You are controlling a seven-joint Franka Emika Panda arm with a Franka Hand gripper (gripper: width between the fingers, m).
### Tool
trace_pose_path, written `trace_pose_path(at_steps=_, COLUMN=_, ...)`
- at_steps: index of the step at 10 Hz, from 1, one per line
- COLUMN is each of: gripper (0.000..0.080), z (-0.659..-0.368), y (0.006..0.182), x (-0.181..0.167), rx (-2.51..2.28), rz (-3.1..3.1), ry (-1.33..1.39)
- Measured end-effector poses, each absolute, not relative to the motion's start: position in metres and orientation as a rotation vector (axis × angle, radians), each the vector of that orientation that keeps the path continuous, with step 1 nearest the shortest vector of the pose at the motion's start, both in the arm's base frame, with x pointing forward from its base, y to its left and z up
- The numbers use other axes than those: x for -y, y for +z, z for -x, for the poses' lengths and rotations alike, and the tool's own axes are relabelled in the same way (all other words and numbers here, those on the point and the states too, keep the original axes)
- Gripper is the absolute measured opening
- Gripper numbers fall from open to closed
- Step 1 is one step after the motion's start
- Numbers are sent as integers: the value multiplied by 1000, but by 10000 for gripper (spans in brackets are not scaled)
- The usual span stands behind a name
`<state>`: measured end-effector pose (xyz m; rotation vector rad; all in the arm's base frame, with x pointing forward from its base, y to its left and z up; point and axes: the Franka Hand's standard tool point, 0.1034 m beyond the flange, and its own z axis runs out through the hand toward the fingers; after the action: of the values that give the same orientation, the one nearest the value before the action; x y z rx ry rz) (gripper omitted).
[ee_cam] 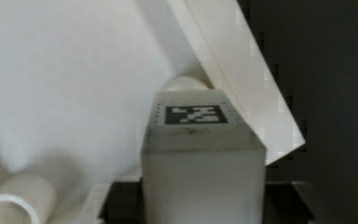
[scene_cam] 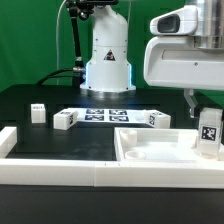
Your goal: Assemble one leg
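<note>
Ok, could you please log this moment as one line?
gripper: shut on leg | leg: upright, tag visible | place: over white panel, exterior view's right | seated: cannot tell

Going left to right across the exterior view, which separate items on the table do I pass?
first small white block → second small white block → marker board → third small white block → the leg. The large white panel is left out because it overlaps several of these.
</note>
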<state>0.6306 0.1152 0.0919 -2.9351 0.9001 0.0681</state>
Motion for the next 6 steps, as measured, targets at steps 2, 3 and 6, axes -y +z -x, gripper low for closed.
trace_pose_path(at_steps=2, gripper=291, z=-630, y=92, x=-116, rx=-1207, rz=2827, ry=80)
trace_pose_path(at_steps=3, gripper=291, z=-629, y=92, x=-118, rx=-1337, rz=2772, ry=84)
trace_pose_path(at_steps=6, gripper=291, z=-629, y=92, x=-118, rx=-1482, rz=2690, ry=103)
